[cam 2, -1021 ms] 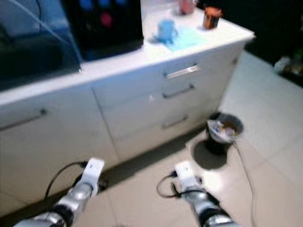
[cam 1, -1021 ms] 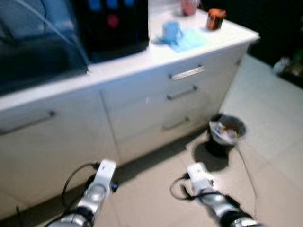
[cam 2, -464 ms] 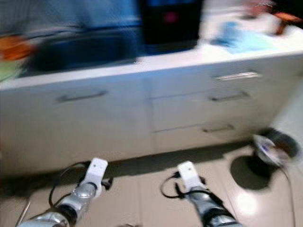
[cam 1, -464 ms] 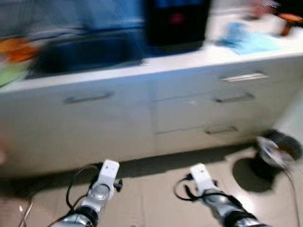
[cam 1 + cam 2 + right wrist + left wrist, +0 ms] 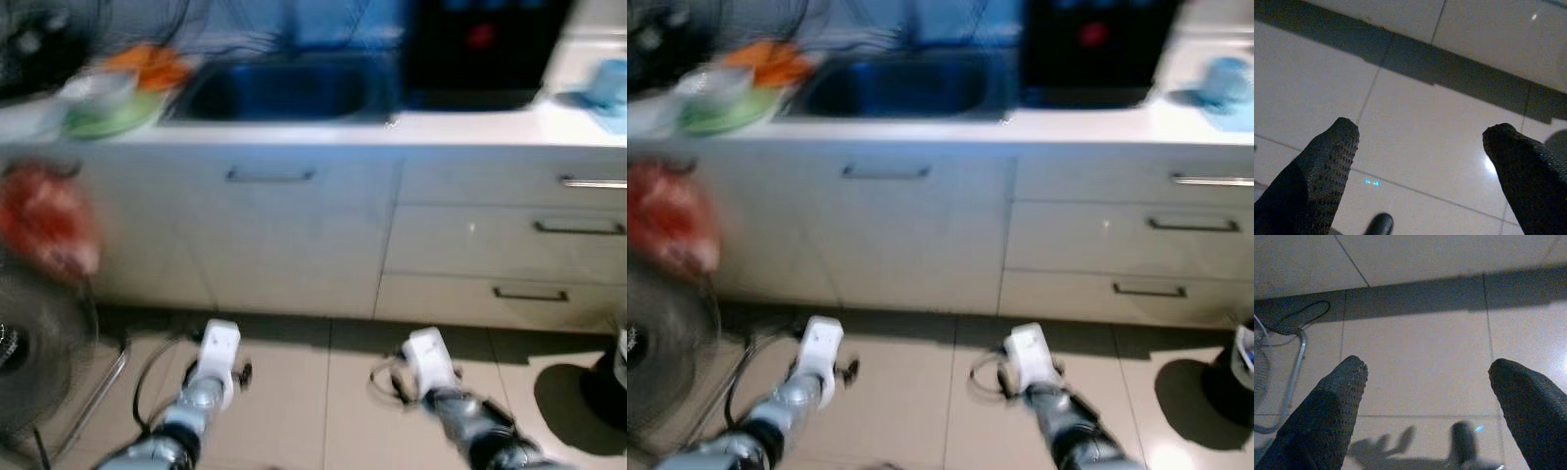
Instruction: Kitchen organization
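White kitchen counter, blurred: dark sink set in its top, green dish with orange items at the robot's left, black appliance and blue cup at the right. Drawers are seen shut. Left gripper and right gripper are held low over the tiled floor, fingers spread wide, nothing grasped. Fan is stood at far left

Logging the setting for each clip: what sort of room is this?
Most likely a home kitchen. A dark sink is set into a white counter, with white drawers and cupboard doors beneath, and a green dish beside the sink. The floor is beige tile.
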{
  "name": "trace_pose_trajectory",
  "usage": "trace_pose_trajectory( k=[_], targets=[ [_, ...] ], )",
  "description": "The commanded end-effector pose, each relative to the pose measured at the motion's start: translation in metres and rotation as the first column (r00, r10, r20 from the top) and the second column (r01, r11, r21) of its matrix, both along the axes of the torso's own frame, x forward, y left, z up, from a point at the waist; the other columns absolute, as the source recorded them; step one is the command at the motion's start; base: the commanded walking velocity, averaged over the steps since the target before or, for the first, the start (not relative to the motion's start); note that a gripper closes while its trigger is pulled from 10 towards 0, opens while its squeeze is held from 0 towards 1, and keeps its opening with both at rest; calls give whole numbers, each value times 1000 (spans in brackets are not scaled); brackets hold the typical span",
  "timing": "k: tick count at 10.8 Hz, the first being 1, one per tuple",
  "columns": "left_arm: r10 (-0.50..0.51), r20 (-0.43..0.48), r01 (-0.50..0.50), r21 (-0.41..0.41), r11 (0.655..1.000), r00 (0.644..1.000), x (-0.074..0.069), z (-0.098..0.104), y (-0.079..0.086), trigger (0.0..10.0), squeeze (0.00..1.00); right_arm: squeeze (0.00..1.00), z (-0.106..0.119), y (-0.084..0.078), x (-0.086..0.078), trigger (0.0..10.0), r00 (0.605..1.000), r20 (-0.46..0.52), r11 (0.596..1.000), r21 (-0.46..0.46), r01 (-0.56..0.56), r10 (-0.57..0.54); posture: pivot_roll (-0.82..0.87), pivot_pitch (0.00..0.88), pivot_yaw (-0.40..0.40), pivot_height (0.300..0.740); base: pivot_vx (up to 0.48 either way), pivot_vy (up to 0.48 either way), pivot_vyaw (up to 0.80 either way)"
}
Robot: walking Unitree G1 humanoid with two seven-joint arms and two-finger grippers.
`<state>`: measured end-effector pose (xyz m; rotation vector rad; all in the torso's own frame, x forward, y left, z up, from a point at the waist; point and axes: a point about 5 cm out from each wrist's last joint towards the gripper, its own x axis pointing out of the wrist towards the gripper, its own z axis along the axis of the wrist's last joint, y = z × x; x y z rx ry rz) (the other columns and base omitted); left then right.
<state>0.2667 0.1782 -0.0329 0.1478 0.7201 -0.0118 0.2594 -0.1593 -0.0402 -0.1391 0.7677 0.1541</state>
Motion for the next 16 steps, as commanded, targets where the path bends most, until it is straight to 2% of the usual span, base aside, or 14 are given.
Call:
trace_pose_trajectory(
  k=[1,3,5,6,7,8,9,10,11,12,13,14,15,16],
  targets=[
    [2,114,4,-53,999,993,21,19,-5,10000,0,0,15,10,18,10000,996,81,995,97,15,-23,18,26,48,740,0,0,0],
    [-14,269,41,-98,994,963,41,44,-7,10000,0,0,31,18,31,10000,984,177,985,173,-21,-10,12,35,44,740,0,0,0],
    [-51,361,100,-119,988,931,39,52,-12,10000,0,0,42,14,37,10000,962,260,968,251,12,-79,15,45,43,740,0,0,0],
    [-84,440,152,-121,981,894,35,62,-17,10000,0,0,55,5,41,10000,931,344,963,270,22,-118,14,47,42,740,0,0,0],
    [-93,513,180,-123,976,854,26,81,-18,10000,0,0,77,-3,45,10000,888,442,965,261,12,-130,17,59,46,740,0,0,0],
    [-96,540,185,-112,976,836,25,90,-16,10000,0,0,86,-6,46,10000,874,468,964,264,6,-133,17,59,46,740,0,0,0],
    [-81,600,194,-126,973,796,24,116,-13,10000,0,0,107,-11,48,10000,840,525,961,275,-16,-136,24,65,50,740,0,0,0],
    [-109,673,227,-89,970,731,21,145,-16,10000,0,0,129,-13,48,10000,810,569,954,297,-46,-138,21,66,48,740,0,0,0],
    [-105,704,216,-70,974,703,20,157,-15,10000,0,0,143,-13,47,10000,774,622,960,271,-66,-122,10,67,54,740,0,0,0],
    [-91,715,203,-72,977,694,18,164,-14,10000,0,0,153,-13,46,10000,741,666,974,213,-77,-87,0,66,58,740,0,0,0],
    [-90,713,197,-68,978,695,16,168,-14,10000,0,0,159,-14,46,10000,735,669,971,230,-66,-108,-8,64,60,740,0,0,0],
    [-56,695,164,-90,982,717,15,167,-12,10000,0,0,163,-18,45,10000,737,664,972,232,-37,-131,-16,64,58,740,0,0,0],
    [-14,685,112,-98,989,728,16,168,-6,10000,0,0,168,-19,42,10000,734,668,978,207,-22,-125,-15,63,56,740,0,0,0],
    [40,688,65,-126,990,724,21,174,-1,10000,0,0,175,-15,39,10000,721,689,987,155,-49,-72,-13,60,48,740,0,0,0]
  ],
)
